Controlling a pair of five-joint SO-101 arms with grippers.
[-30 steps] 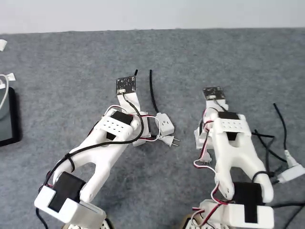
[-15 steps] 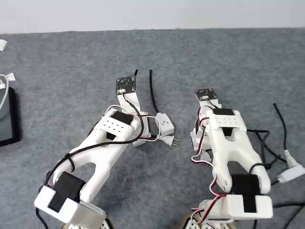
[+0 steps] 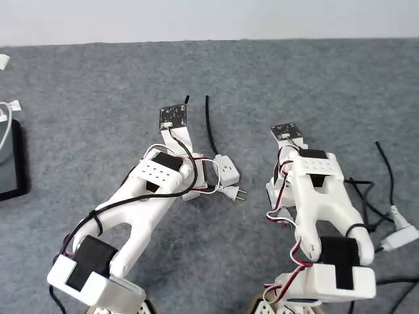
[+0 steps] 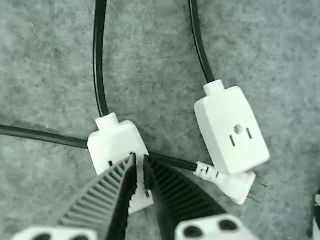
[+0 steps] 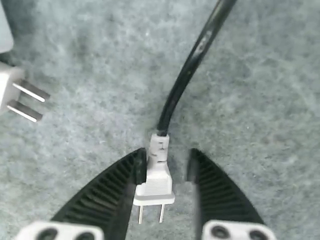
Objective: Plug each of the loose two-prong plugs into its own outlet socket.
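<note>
On the grey table (image 3: 98,85) the left gripper (image 4: 138,159) has its jaws drawn to a narrow slit, tips down on a white outlet socket (image 4: 117,145) that trails a black cord. Whether they pinch any part of it I cannot tell. Just beside it lies a second outlet socket (image 4: 232,132), face up, with a 2-prong plug (image 4: 235,182) touching its end, prongs pointing away. The right gripper (image 5: 166,155) has its jaws partly open around another plug (image 5: 155,181): 1 finger (image 5: 132,175) touches its side and the other stands apart. That plug lies flat, its 2 prongs toward the gripper and its cord running away.
</note>
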